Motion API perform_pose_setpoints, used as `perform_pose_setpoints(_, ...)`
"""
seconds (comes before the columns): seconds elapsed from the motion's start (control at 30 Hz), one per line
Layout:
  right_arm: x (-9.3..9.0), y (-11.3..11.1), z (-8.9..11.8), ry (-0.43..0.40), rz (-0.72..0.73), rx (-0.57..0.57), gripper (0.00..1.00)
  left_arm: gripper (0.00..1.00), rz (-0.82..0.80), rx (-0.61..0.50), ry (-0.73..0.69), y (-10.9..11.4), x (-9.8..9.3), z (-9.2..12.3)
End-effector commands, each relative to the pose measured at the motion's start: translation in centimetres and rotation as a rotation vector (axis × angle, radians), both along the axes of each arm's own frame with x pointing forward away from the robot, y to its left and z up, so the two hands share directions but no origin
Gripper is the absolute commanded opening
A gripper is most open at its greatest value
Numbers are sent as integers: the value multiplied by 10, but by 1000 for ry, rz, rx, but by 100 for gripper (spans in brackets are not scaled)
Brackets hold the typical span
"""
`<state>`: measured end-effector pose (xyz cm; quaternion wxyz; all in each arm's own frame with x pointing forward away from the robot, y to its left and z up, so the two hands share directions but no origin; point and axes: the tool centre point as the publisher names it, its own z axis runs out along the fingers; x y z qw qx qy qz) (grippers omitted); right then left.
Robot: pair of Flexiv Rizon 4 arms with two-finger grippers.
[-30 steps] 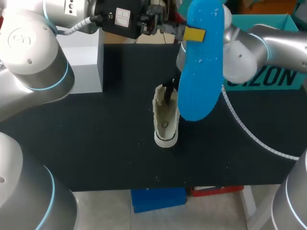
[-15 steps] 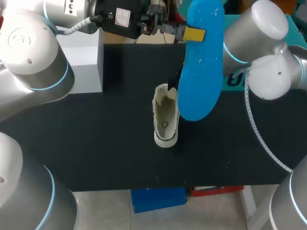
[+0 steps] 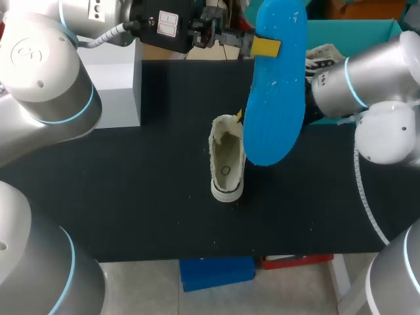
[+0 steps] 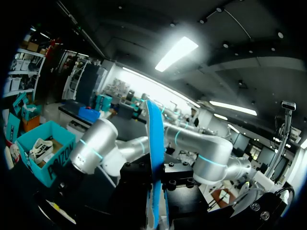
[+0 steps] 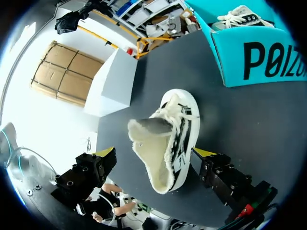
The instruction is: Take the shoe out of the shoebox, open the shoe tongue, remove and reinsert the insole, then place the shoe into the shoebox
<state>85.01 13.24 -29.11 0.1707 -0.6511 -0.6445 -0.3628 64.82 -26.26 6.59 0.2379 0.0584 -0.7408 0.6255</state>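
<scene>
While left gripper (image 3: 264, 47) clamps insole (image 3: 275, 105) — shoe (image 3: 226, 164) below.

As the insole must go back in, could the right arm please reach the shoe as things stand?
Probably yes: the right gripper hangs open over the shoe, a finger at either side, nothing in between; the insole is held clear.

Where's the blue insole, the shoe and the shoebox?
insole (image 3: 275, 98): head view, middle of its blue face.
shoe (image 3: 226, 164): head view, its pale inside.
shoebox (image 5: 259, 57): right wrist view, its printed front wall.
</scene>
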Motion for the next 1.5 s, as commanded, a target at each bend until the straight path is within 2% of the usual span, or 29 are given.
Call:
perform_pose_setpoints(0.03,-5,-9,13,-14,82,274,100,0,3,-1,0,-2,0,-1)
perform_pose_setpoints(0.3,-11,-9,32,6,119,437,100,0,3,-1,0,-2,0,-1)
perform_pose_setpoints(0.63,-18,-10,49,39,126,491,100,0,3,-1,0,-2,0,-1)
perform_pose_setpoints(0.8,-22,-9,54,79,151,621,100,0,3,-1,0,-2,0,-1)
perform_pose_setpoints(1.2,-25,-10,59,83,140,690,100,0,3,-1,0,-2,0,-1)
perform_pose_setpoints(1.3,-25,-10,59,83,140,690,100,0,-4,-23,-152,-7,1,5)
perform_pose_setpoints(1.37,-25,-10,59,83,140,690,100,0,-7,-47,-198,-8,7,3)
perform_pose_setpoints(1.5,-25,-10,59,83,140,690,100,0,-16,-99,-239,-8,12,-14)
